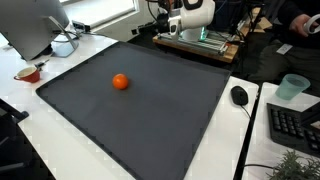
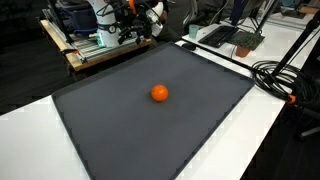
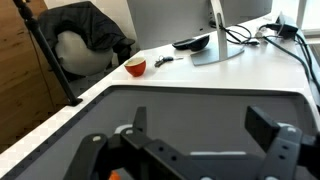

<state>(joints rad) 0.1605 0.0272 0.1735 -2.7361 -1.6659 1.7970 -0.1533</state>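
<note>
Claw (image 3: 200, 135) spread wide, nothing between my fingers. Progress: zero contact so far. Orange ball (image 1: 120, 82) sits loose mid-way on the dark mat (image 1: 160, 120), untouched, so by my read all the handling is left. Ball is well apart from me, at 7 o'clock from the claw in an exterior view. Wrist view catches only an orange sliver at 7 o'clock. Red cup (image 3: 135, 67) at 11 o'clock, off the mat.

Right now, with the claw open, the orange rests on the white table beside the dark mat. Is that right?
Not quite. The orange rests on the dark mat itself, not on the white table beside it, as both exterior views show. The claw is indeed open, as the wrist view shows.
</note>
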